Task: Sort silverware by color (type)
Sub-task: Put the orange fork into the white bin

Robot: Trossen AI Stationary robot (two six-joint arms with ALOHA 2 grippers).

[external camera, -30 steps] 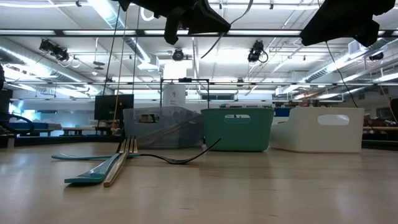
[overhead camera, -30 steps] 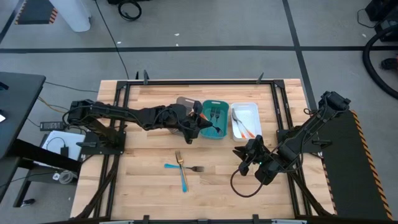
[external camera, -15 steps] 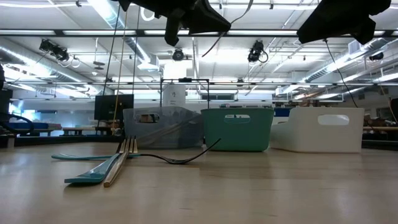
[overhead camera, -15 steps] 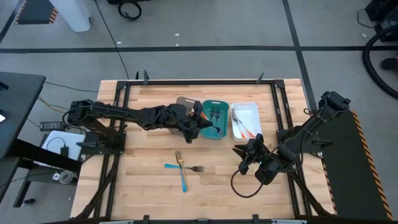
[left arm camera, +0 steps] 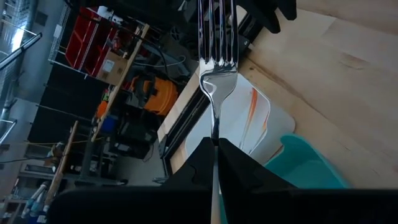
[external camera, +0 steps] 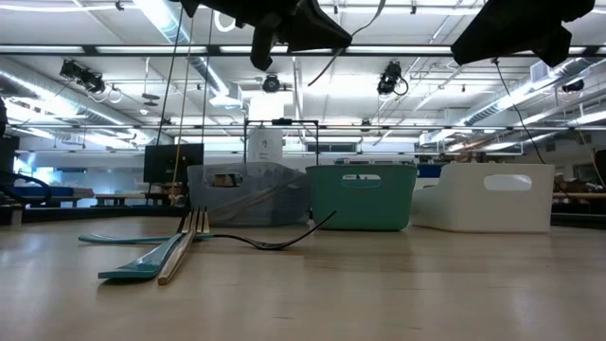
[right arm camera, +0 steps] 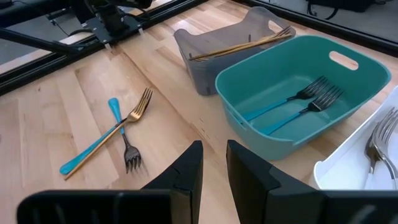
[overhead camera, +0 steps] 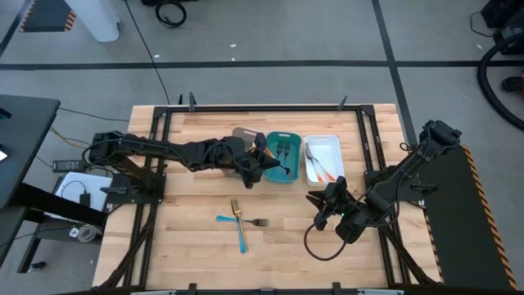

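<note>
- Left gripper (overhead camera: 264, 161), over teal plastic tray (overhead camera: 282, 175), jaws clamped on silver orange-handled fork (left arm camera: 215, 68); presumably bound for white tray (overhead camera: 323, 141).
- Right gripper (right arm camera: 214, 163) slightly parted, empty, waiting.
- Gold fork (overhead camera: 236, 210), blue-handled fork (overhead camera: 241, 221) and blue-handled utensil (overhead camera: 241, 235) unsorted on wooden table (overhead camera: 196, 238).

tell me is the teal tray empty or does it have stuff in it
Not empty. The right wrist view shows two blue-handled forks lying inside the teal tray.
</note>
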